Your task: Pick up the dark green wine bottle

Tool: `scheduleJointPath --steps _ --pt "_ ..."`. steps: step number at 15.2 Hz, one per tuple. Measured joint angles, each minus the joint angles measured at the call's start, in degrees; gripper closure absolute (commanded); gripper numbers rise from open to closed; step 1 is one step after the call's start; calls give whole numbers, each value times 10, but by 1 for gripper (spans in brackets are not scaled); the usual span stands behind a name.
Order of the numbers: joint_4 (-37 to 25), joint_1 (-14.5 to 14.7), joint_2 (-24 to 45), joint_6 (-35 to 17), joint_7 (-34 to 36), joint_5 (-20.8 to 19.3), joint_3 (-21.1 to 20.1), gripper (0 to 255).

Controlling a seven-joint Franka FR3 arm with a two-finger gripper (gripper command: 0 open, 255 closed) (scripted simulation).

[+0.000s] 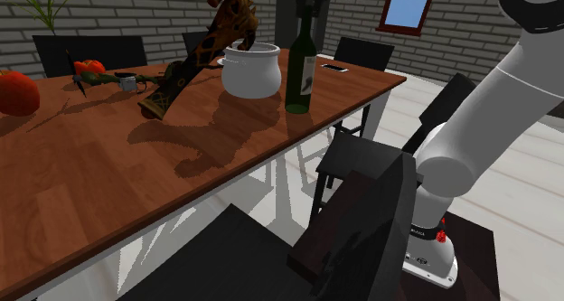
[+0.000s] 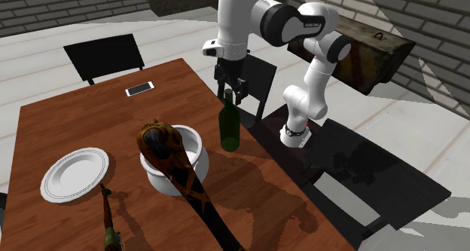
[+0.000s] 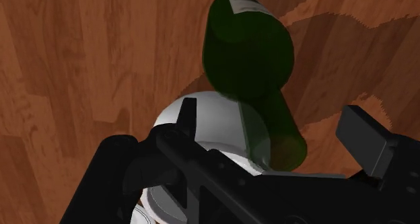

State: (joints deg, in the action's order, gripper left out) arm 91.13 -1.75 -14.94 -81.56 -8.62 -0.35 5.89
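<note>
A long wooden table (image 2: 75,129) stands in a brick-walled room with dark chairs around it. The bottle (image 2: 229,127), dark green with a pale label, stands upright near the table edge closest to the arm's stand. Just beside it is a white pot (image 1: 249,80), and a brown patterned figure (image 2: 160,144) leans across that pot. A white plate (image 2: 53,170) lies farther along the table and a phone (image 2: 140,88) lies well apart toward a chair.

The gripper (image 2: 233,90) hangs straight over the bottle's mouth, pointing down. Its fingers are spread. In the wrist view the bottle's neck rises toward the gap between them, and neither finger looks to be touching the glass.

So the reach and the lining-up over the bottle look done. The grasp itself is not yet made and the bottle rests fully on the table. What is left, as I judge it, is to lower the spread fingers round the neck, close them on it, and lift the bottle clear without knocking the pot next to it
</note>
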Motion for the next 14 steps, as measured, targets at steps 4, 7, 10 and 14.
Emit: scheduleJointPath --steps 4,7,10,14 --pt "4 0 -1 -4 1 0 0 255" --pt "4 0 -1 -4 1 0 0 255" --pt "4 0 -2 -4 0 0 0 255" --pt "-33 0 12 21 -2 1 1 255"
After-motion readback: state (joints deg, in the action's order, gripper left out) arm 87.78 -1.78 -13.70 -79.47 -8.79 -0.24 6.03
